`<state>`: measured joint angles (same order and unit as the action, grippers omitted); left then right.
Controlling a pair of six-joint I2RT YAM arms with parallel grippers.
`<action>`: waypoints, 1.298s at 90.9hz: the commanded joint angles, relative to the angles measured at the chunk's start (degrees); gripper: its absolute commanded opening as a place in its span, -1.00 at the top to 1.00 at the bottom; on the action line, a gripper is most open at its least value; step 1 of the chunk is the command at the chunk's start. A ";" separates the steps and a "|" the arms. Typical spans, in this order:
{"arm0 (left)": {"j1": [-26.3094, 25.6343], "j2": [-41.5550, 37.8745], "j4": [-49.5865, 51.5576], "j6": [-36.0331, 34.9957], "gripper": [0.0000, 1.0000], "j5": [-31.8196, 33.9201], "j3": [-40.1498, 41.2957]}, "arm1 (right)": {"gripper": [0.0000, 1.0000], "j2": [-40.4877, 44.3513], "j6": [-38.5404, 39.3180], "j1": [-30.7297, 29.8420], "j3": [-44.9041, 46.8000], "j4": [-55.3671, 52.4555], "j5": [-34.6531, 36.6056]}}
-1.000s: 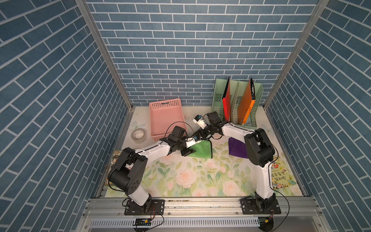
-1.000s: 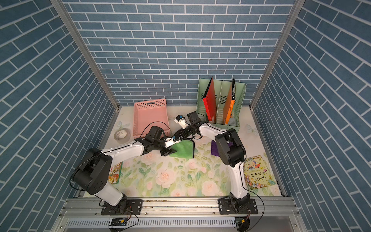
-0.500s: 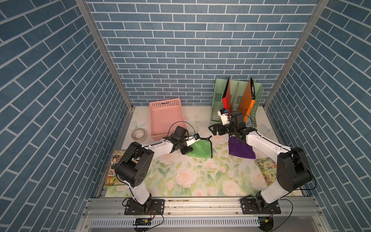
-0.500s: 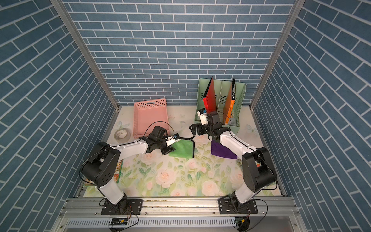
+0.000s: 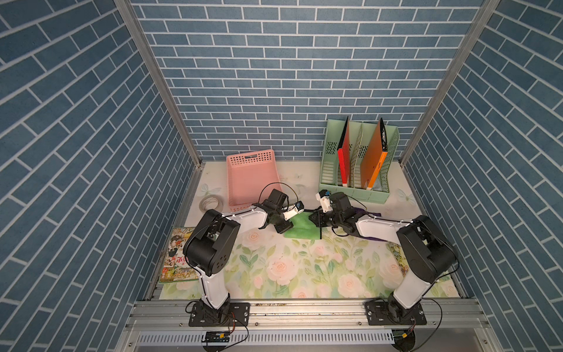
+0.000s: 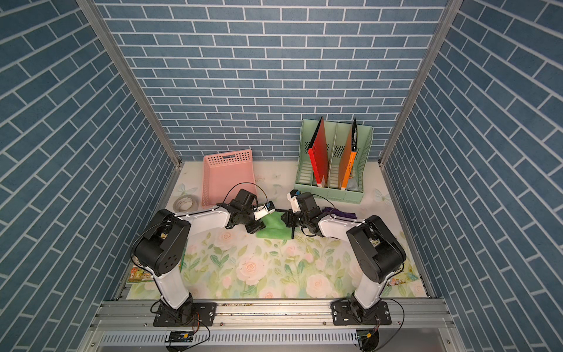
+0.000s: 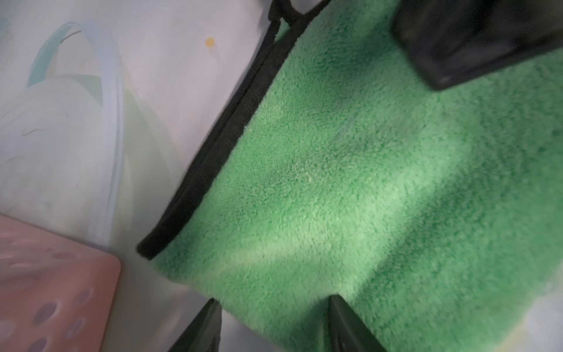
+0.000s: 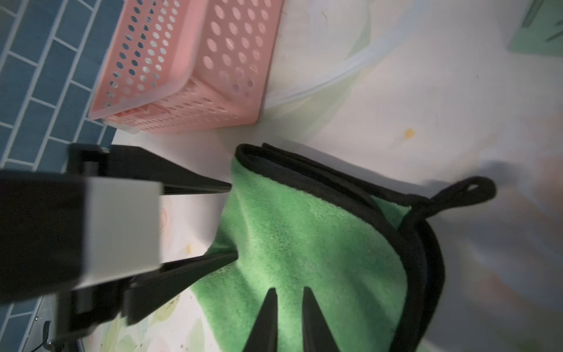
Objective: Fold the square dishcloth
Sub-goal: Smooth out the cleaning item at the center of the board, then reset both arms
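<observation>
The right claw (image 8: 288,292) is brought back over the green dishcloth (image 8: 320,231) and is nearly shut, holding nothing; the left claw (image 8: 234,219) is held released at its edge. The next fold can likely be begun.

- In a top view I take the green dishcloth (image 6: 274,231) as my landmark; it lies folded on the floral mat (image 6: 259,274).
- The left gripper (image 6: 263,220) is at its left edge and the right gripper (image 6: 288,224) at its right edge. From here I can't read either one's jaws.
- A purple cloth (image 6: 342,214) lies to its right, partly under the right arm.
- Behind it to the left stands a pink basket (image 6: 228,179), with a roll of tape (image 6: 185,202) further left.
- Behind it to the right stands a green file rack (image 6: 304,176) holding a red folder (image 6: 320,158) and an orange folder (image 6: 347,164).
</observation>
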<state>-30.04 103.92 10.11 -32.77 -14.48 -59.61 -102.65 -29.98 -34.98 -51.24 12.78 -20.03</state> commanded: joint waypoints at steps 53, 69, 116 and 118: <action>6.96 -8.08 11.11 6.31 -0.87 -2.83 -10.06 | -0.98 13.92 5.02 1.18 -4.17 -7.66 6.84; 12.70 -13.24 9.37 12.62 -1.00 -3.50 -12.23 | -0.99 24.83 11.20 7.31 -7.38 -15.83 17.66; 29.19 -15.03 -34.02 34.78 -1.00 9.62 18.00 | -0.99 29.00 17.30 30.86 23.89 14.52 45.71; 29.37 -14.44 -34.39 34.99 -1.00 9.86 18.51 | -0.99 28.65 17.25 31.34 25.13 16.83 45.61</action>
<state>-1.89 88.27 -12.27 -3.01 -8.21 -43.97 -72.71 -9.89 -6.63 -29.34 17.80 23.33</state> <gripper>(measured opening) 0.996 0.996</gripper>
